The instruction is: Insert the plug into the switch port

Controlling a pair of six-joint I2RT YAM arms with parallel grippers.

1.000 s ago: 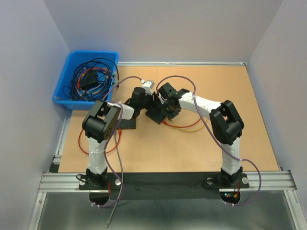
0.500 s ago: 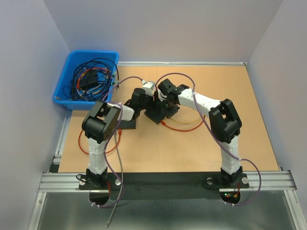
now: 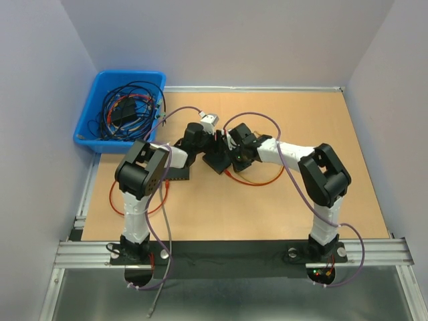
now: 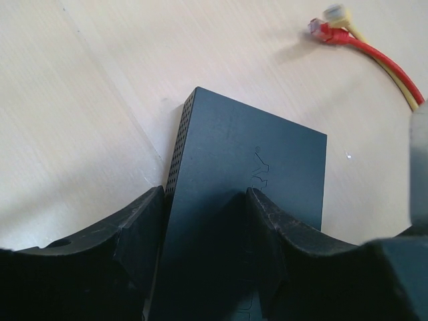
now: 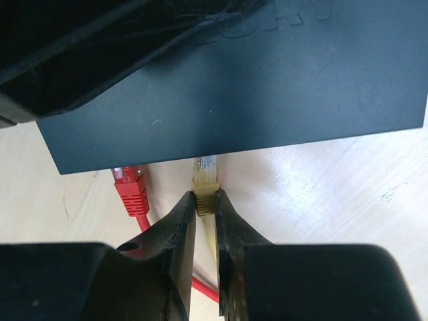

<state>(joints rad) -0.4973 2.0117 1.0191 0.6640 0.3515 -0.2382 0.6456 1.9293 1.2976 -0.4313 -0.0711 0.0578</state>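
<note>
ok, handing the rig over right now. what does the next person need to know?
The left gripper is closing around the black switch, apparently to brace it.
The right gripper is shut on the yellow plug, whose tip is at the switch's edge.
The red plug beside it is in the switch, not held.
Done: yellow plug grasped and lined up.
Left: push the plug into a port. The ports are hidden, so seating is unconfirmed.

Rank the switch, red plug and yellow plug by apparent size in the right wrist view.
1. switch, by far the largest.
2-3. red plug and yellow plug: alike; the yellow one is partly hidden between the fingers, so no ranking.
</note>
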